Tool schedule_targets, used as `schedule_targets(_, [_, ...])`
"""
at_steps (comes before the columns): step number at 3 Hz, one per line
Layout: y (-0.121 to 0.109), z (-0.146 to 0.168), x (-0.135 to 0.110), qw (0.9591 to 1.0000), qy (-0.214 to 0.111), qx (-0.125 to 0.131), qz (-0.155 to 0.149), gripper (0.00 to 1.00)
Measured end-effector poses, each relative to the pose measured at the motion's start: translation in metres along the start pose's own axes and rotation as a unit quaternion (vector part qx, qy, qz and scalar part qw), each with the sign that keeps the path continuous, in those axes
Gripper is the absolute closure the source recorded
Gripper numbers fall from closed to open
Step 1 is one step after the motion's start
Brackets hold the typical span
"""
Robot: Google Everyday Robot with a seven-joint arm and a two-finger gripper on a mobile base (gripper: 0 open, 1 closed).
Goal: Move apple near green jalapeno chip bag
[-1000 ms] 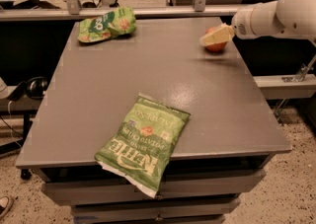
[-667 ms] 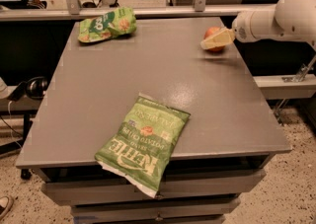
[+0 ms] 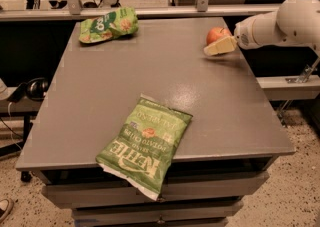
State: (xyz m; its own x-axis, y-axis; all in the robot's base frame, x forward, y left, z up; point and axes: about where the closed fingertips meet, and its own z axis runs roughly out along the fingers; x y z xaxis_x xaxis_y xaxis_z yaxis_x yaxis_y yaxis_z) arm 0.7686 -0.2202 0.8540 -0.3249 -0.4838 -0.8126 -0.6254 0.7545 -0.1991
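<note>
The red-orange apple [image 3: 216, 33] sits at the far right of the grey table [image 3: 150, 81], near its right edge. My gripper [image 3: 217, 46] reaches in from the right on a white arm [image 3: 280, 23]; it is right at the apple, with a pale part across the apple's front lower side. It does not hold the apple yet. The green jalapeno chip bag [image 3: 145, 143], with white KETTLE lettering, lies flat at the table's front edge, its lower corner hanging over. It is far from the apple.
A smaller, rounder green snack bag [image 3: 107, 25] lies at the far left corner. A metal rail [image 3: 150, 11] runs behind the table. Black headphones [image 3: 34, 89] rest on a low surface to the left. Drawers sit under the table front.
The gripper has dropped slightly at the apple, and more of the apple now shows above it. The chip bags have not moved.
</note>
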Motion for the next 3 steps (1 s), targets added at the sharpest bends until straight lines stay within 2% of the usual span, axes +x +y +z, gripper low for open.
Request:
schedule_targets(2, [0.042,-0.001,0.015,0.997,0.049,-0.058,-0.013,0.64])
schedule_targets(3, [0.052,-0.021,0.005,0.9953,0.044,-0.081,-0.028,0.86])
